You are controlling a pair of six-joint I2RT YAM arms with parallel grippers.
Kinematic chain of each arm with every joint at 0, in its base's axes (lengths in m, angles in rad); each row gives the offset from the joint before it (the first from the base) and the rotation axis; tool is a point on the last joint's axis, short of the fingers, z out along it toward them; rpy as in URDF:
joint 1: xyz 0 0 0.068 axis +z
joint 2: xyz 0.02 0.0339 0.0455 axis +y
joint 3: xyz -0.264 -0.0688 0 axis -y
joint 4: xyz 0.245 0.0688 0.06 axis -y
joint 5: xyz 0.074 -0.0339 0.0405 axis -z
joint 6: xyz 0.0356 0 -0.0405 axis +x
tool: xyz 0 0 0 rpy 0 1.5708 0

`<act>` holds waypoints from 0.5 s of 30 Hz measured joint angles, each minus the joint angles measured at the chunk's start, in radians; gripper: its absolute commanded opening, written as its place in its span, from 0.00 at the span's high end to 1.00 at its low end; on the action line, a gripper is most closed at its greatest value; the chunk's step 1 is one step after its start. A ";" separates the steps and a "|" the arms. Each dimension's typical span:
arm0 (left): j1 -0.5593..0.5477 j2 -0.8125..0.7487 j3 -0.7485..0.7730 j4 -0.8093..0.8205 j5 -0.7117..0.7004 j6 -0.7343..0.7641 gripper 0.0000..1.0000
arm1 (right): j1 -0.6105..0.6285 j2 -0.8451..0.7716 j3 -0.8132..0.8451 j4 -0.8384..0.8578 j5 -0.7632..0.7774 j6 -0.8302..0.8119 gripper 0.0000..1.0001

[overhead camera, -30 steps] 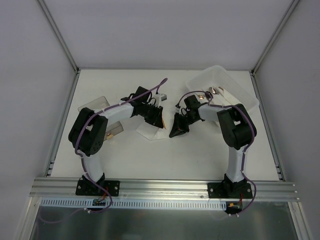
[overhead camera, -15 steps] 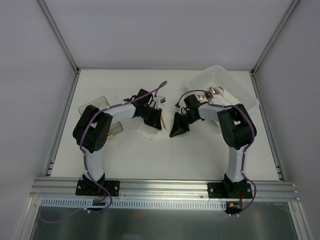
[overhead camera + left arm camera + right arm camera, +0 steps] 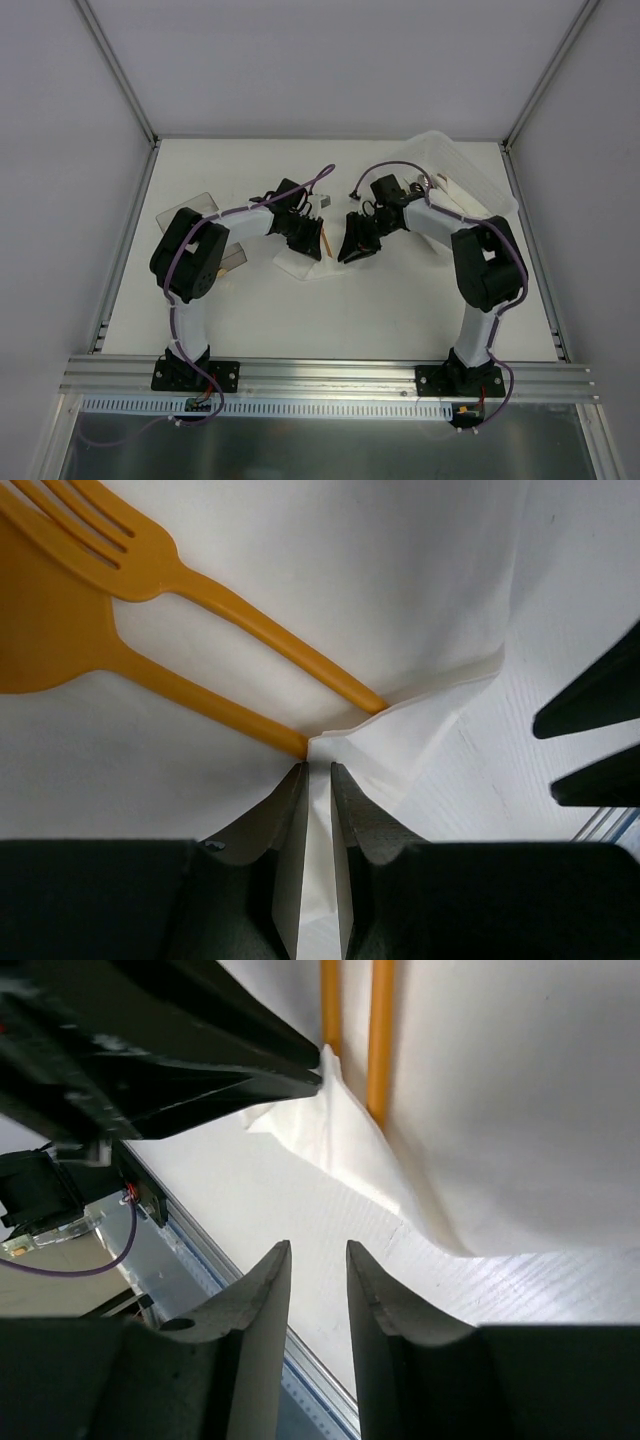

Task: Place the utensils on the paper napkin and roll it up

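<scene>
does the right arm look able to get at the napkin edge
Probably yes: the right gripper sits empty, jaws apart, just short of the paper napkin edge; the left gripper pinching the corner crowds one side.

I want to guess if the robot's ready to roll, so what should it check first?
1. The orange plastic fork and the second orange plastic utensil lie on the thin white paper napkin: ok.
2. The left gripper pinches the napkin's folded edge: ok.
3. The right gripper holds the napkin: not ok, open and empty.
4. Napkin wrapped over utensils: not ok.
5. Every utensil collected: cannot tell.
</scene>
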State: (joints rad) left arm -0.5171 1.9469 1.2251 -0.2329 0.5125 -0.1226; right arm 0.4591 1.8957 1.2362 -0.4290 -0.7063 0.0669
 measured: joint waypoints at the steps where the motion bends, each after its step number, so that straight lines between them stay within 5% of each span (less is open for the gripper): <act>1: 0.000 0.000 0.001 0.000 -0.001 0.000 0.85 | 0.000 -0.016 0.008 -0.008 0.012 -0.008 0.65; 4: 0.000 0.002 0.003 -0.001 -0.002 0.000 0.85 | -0.004 -0.057 0.023 -0.034 0.076 -0.029 0.58; 8: 0.000 0.004 0.003 -0.001 -0.003 0.000 0.85 | -0.026 -0.071 0.024 -0.064 0.205 -0.055 0.32; 15: 0.000 0.004 0.003 -0.001 -0.010 0.000 0.85 | -0.058 -0.035 0.042 -0.099 0.338 -0.071 0.21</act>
State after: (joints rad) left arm -0.5171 1.9507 1.2285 -0.2340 0.5022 -0.1226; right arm 0.4011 1.8603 1.2785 -0.5282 -0.3687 -0.0040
